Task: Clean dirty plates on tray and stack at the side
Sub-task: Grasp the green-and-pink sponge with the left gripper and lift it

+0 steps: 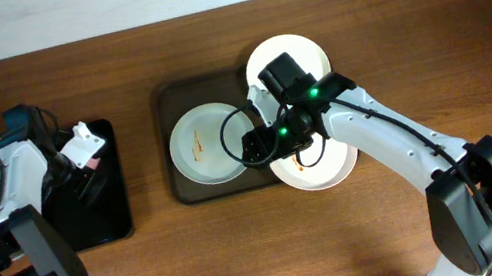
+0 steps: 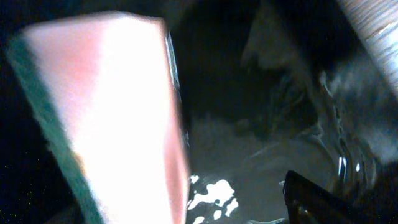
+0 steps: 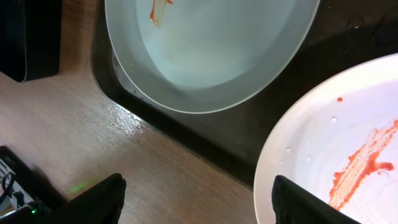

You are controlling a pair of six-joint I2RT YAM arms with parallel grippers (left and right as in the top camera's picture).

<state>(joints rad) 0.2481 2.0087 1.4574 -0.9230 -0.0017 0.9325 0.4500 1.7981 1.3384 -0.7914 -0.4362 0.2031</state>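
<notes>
Three white plates show in the overhead view. One with a thin orange streak (image 1: 199, 146) lies in the dark brown tray (image 1: 182, 192). One (image 1: 309, 48) sits at the tray's back right corner. One with red sauce (image 1: 325, 171) overhangs the front right corner. My right gripper (image 1: 263, 145) is open and empty. In the right wrist view it (image 3: 199, 202) is above the wood by the tray's front rim, with one finger over the rim of the sauce plate (image 3: 336, 143); the streaked plate (image 3: 211, 50) lies beyond. My left gripper (image 2: 205, 205) is open, with a pink-and-green sponge (image 2: 106, 112) close beside it.
A smaller glossy black tray (image 1: 106, 208) lies at the left under my left arm; its wet surface (image 2: 261, 155) shows in the left wrist view. The sponge (image 1: 85, 144) stands on edge above it. Bare wooden table (image 1: 245, 250) lies in front of both trays.
</notes>
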